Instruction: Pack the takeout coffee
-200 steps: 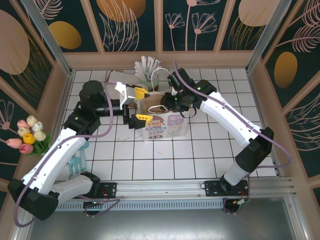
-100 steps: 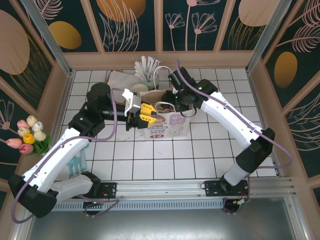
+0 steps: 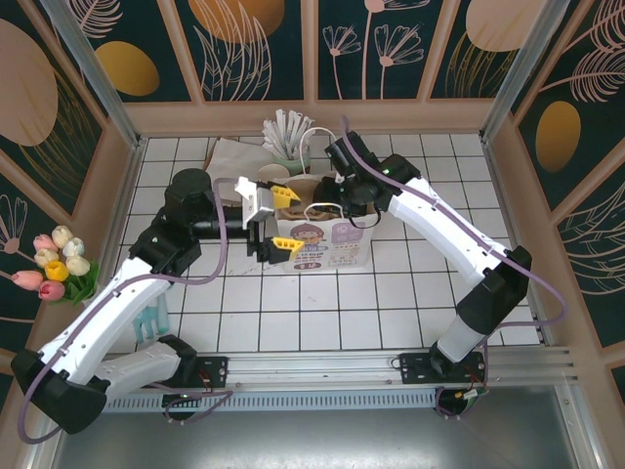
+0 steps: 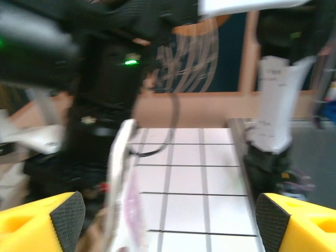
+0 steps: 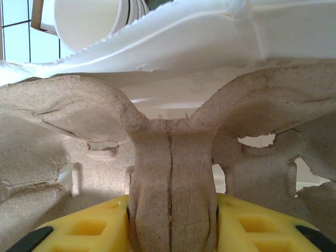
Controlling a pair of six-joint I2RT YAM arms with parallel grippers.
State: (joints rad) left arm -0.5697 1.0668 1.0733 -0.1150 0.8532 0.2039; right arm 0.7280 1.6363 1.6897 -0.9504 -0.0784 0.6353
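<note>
Pulp carrier (image 5: 170, 157) (brown) at white bag (image 3: 330, 246)

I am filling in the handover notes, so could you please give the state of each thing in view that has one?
white paper bag: upright, top open.
pulp carrier: held by its middle ridge, next to the bag's serrated edge.
right gripper: shut on the pulp carrier.
left gripper: open, empty, beside the bag.
straw holder: upright, straws inside.

top external: high behind, looking down on tiled table (image 3: 322, 315)
left wrist: raised, level, beside white paper bag (image 3: 330, 244)
right wrist: hard against pulp carrier (image 5: 170, 157)
shared: white paper bag
</note>
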